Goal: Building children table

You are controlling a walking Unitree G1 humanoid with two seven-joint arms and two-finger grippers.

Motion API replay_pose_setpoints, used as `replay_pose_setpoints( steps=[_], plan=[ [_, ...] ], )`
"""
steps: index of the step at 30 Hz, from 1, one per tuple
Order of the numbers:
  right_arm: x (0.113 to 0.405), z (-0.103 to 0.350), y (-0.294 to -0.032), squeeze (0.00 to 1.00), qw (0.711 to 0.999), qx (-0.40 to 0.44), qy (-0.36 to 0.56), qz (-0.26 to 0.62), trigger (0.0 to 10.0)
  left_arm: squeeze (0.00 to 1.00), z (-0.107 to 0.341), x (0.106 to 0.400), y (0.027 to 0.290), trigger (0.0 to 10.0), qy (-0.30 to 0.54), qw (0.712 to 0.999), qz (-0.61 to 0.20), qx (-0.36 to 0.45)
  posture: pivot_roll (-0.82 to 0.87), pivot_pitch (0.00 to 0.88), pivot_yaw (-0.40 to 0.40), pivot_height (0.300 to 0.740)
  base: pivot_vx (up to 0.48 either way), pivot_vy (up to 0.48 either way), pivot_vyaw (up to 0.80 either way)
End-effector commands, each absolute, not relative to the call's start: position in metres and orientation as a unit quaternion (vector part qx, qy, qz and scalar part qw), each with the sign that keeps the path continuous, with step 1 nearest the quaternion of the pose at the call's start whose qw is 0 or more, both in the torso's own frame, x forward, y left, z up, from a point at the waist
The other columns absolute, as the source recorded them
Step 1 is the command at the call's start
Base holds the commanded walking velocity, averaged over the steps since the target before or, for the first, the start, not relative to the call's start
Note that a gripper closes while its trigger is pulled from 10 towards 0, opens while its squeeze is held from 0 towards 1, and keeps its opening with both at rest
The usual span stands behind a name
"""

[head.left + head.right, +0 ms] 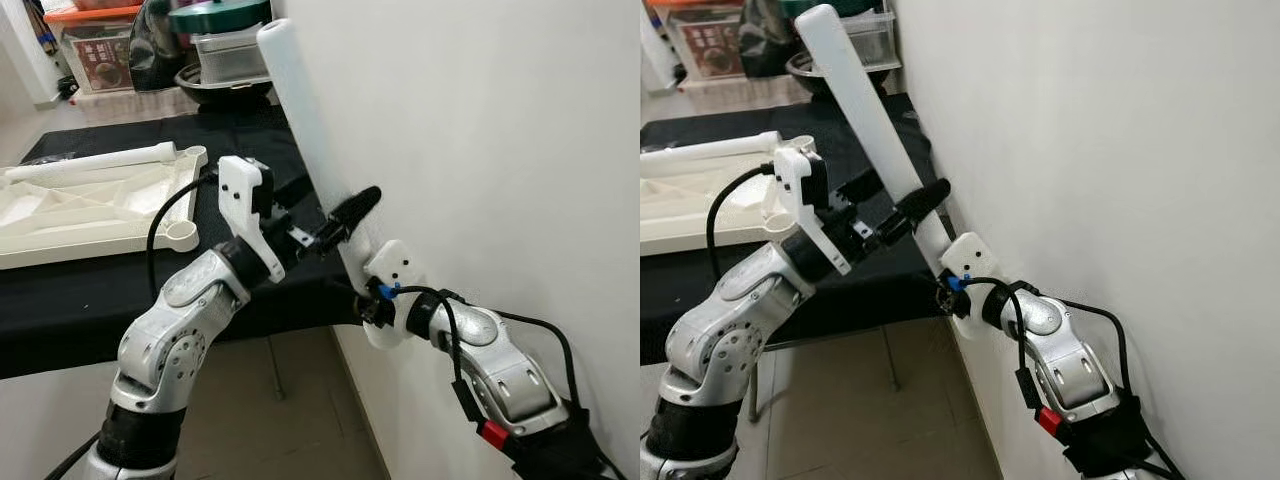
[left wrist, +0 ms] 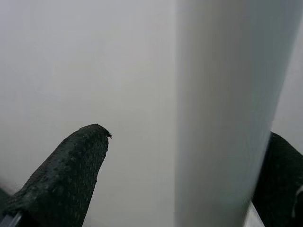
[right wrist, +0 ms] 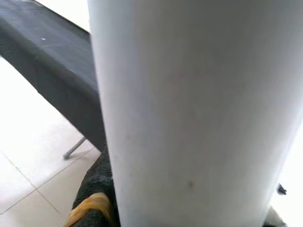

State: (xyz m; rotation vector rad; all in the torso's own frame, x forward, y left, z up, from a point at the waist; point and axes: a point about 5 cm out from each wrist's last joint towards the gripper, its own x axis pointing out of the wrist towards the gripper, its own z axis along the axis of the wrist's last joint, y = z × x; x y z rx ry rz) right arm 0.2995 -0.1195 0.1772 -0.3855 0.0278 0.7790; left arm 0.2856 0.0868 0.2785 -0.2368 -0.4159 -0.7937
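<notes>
A long white table leg (image 1: 300, 110) slants up along the wall, its top end over the black table. My right gripper (image 1: 367, 300) is shut on the leg's lower end, and the right wrist view has the leg (image 3: 184, 118) pressed against a black finger (image 3: 97, 189). My left gripper (image 1: 338, 228) reaches across to the leg's middle and is open. One finger (image 2: 71, 175) stands off the leg (image 2: 222, 118) and the other lies against its far side. The white tabletop (image 1: 90, 215) lies upside down on the black table, with a second leg (image 1: 100, 160) resting along its far edge.
The white wall (image 1: 480, 120) is close on my right, right behind the held leg. The black table (image 1: 60, 300) spans the left, with its front edge just before my arms. Pots (image 1: 225, 50) and a storage box (image 1: 95, 45) stand at the back. Tiled floor (image 1: 290, 410) lies below.
</notes>
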Motion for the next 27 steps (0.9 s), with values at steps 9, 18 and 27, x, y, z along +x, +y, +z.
replay_pose_setpoints(
  steps=[9, 18, 27],
  plan=[
    [0.2952, 0.1806, -0.1118, 0.00, 0.891, -0.219, -0.001, 0.398, 10.0, 0.00, 0.2811, 0.2919, 0.0903, 0.0, -0.200, 0.898, -0.374, -0.119, -0.03, 0.033, 0.035, 0.740, 0.000, 0.000, 0.00],
    [0.2997, 0.1815, -0.1127, 0.00, 0.896, -0.225, 0.002, 0.383, 10.0, 0.00, 0.2811, 0.2919, 0.0891, 0.0, -0.194, 0.896, -0.383, -0.112, -0.03, 0.033, 0.034, 0.740, 0.000, 0.000, 0.00],
    [0.3018, 0.1808, -0.1122, 0.00, 0.900, -0.223, 0.008, 0.375, 10.0, 0.00, 0.2822, 0.2860, 0.0880, 0.0, -0.189, 0.881, -0.421, -0.108, -0.03, 0.034, 0.033, 0.740, 0.000, 0.000, 0.00]
  ],
)
